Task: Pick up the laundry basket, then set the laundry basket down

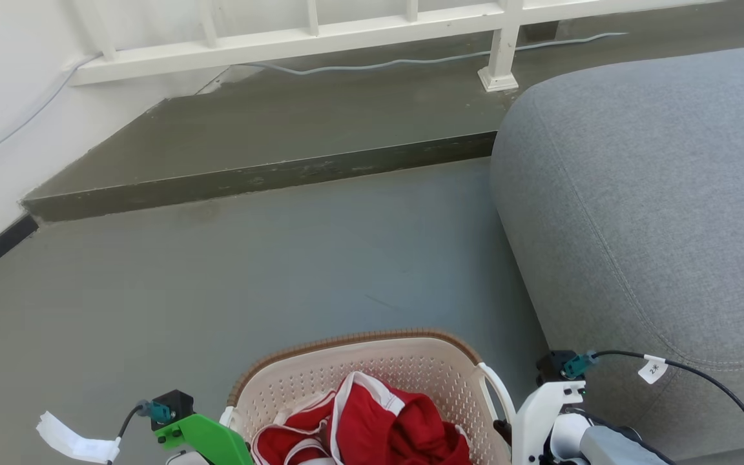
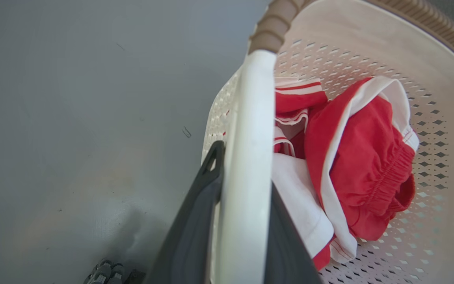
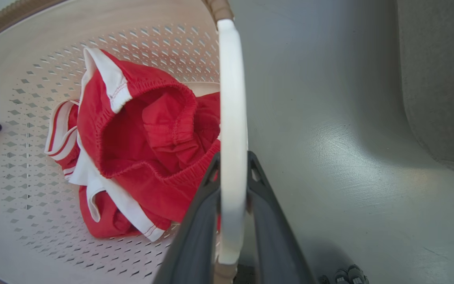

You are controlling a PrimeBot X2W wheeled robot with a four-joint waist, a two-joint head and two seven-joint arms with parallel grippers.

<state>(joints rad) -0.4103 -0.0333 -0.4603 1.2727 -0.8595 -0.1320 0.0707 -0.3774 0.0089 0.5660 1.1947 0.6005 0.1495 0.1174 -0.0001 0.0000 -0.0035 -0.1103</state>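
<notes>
1. Grasp done: left end effector (image 2: 242,173) and right end effector (image 3: 233,161) each clench a white handle (image 2: 250,118) of the laundry basket (image 1: 359,371), at 6 o'clock in head view.
2. Lift unclear; setting down remains.

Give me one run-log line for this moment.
laundry basket holds red-white clothes | left gripper shut on left handle | right gripper shut on right handle

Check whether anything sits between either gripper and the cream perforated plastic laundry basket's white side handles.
Nothing visible does. The dark fingers of the left gripper flank the left white handle of the cream perforated plastic laundry basket; those of the right gripper flank the right white handle. The red-and-white garment lies inside.
</notes>
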